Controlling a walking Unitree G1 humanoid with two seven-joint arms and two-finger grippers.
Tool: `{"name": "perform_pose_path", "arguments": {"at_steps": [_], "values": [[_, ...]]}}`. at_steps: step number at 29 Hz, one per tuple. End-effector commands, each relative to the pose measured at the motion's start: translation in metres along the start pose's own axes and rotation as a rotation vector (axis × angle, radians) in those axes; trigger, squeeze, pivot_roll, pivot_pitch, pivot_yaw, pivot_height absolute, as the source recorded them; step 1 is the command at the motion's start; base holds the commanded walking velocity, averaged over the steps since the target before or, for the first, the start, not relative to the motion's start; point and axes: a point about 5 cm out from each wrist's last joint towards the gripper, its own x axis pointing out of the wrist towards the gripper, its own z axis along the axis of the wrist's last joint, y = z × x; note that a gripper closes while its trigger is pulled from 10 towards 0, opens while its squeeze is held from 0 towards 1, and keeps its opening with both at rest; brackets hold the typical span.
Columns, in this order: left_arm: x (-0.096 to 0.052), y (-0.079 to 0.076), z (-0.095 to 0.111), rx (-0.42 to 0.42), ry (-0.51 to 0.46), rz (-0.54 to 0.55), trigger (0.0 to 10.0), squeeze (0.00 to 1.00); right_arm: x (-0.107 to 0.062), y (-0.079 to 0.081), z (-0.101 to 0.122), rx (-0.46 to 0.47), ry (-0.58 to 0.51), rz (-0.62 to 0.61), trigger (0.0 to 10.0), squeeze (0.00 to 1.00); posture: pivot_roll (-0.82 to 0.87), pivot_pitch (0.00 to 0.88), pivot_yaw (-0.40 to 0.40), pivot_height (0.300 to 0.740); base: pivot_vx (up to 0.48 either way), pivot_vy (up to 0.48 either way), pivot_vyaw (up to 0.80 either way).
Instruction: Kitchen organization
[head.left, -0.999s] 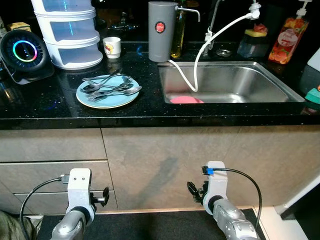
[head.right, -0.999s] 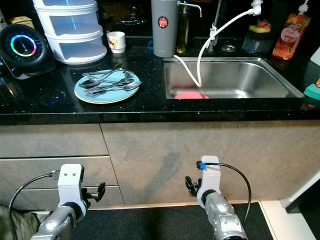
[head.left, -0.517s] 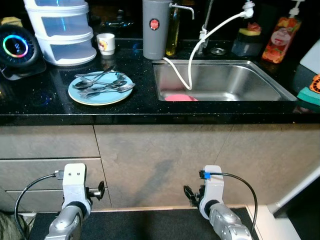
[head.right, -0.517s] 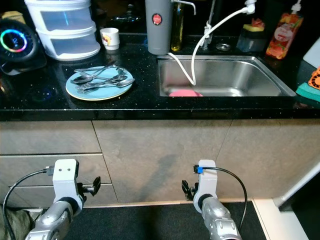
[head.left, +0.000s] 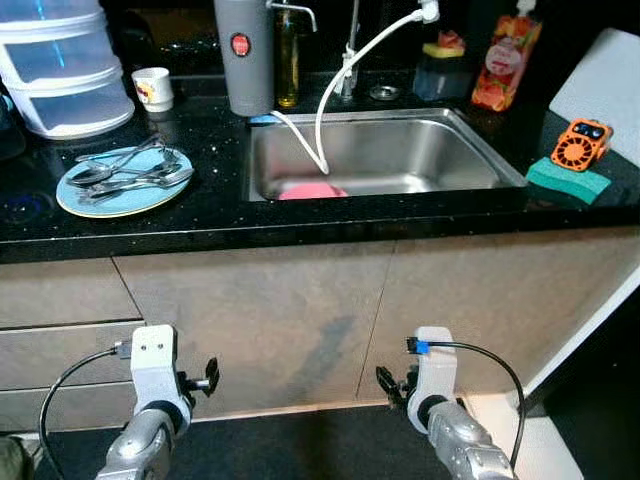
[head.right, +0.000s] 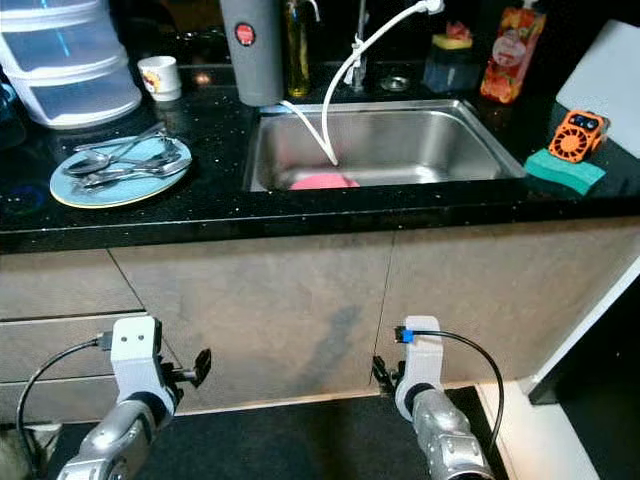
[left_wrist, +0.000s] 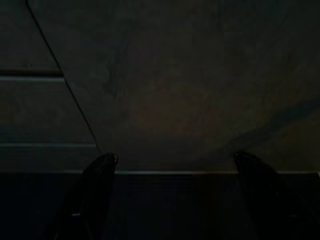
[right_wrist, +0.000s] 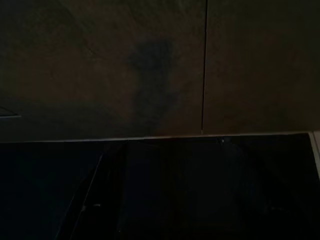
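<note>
A light blue plate holding several metal spoons lies on the black counter, left of the steel sink. A pink item sits in the sink under a white hose. Both arms hang low in front of the cabinet fronts, well below the counter. In the dark left wrist view, my left gripper is open with nothing between its fingers, facing a cabinet panel. My right gripper also looks open and empty, facing the cabinet base and dark floor.
At the back of the counter stand a grey canister, a white cup, clear plastic drawers and an orange bottle. A green sponge with a small orange object lies right of the sink. Beige cabinet fronts face me.
The whole view has shifted, so the camera moved rightward: plate and sink now sit further left, and the sponge and orange object have come into view. Both arms still hang low.
</note>
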Motion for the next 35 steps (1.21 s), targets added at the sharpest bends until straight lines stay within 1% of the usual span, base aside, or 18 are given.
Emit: {"name": "perform_pose_path", "arguments": {"at_steps": [1, 7, 12, 13, 14, 18, 29, 35], "values": [[-0.0033, 0.004, -0.0083, -0.009, 0.028, 0.019, 10.0, 0.0, -0.0005, 0.0017, -0.0067, 0.004, 0.021, 0.005, 10.0, 0.0, -0.01, 0.123, -0.02, 0.74, 0.0, 0.0, 0.0], [-0.003, 0.0089, -0.0082, -0.005, 0.027, 0.031, 10.0, 0.0, 0.0002, 0.0028, -0.0053, -0.001, 0.018, 0.008, 10.0, 0.0, -0.01, 0.123, -0.02, 0.74, 0.0, 0.0, 0.0], [-0.0031, 0.0091, -0.0075, -0.004, 0.032, 0.032, 10.0, 0.0, 0.0004, 0.003, -0.005, -0.004, 0.019, 0.009, 10.0, 0.0, -0.01, 0.121, -0.021, 0.74, 0.0, 0.0, 0.0], [-0.0027, 0.0082, -0.0078, -0.022, 0.035, 0.019, 10.0, 0.0, 0.0004, 0.0031, -0.0049, -0.004, 0.019, 0.009, 10.0, 0.0, -0.01, 0.121, -0.021, 0.74, 0.0, 0.48, 0.0], [-0.0027, 0.0082, -0.0078, -0.022, 0.035, 0.019, 10.0, 0.0, 0.0004, 0.0031, -0.0049, -0.004, 0.019, 0.009, 10.0, 0.0, -0.01, 0.121, -0.021, 0.74, 0.0, 0.48, 0.0], [-0.0016, 0.0096, -0.0079, 0.005, 0.035, 0.022, 10.0, 0.0, 0.0004, 0.003, -0.005, -0.005, 0.018, 0.008, 10.0, 0.0, -0.01, 0.121, -0.021, 0.74, 0.0, 0.48, 0.0], [-0.0007, 0.0076, -0.0063, 0.057, 0.026, 0.002, 10.0, 0.0, 0.001, 0.002, -0.0052, -0.012, 0.022, 0.003, 10.0, 0.0, -0.01, 0.118, -0.015, 0.74, 0.0, 0.0, 0.0], [0.0002, 0.0058, -0.0058, 0.048, 0.024, -0.006, 10.0, 0.0, 0.0008, 0.0009, -0.0054, -0.02, 0.023, -0.001, 10.0, 0.0, -0.01, 0.115, -0.012, 0.74, 0.0, 0.0, 0.0]]}}
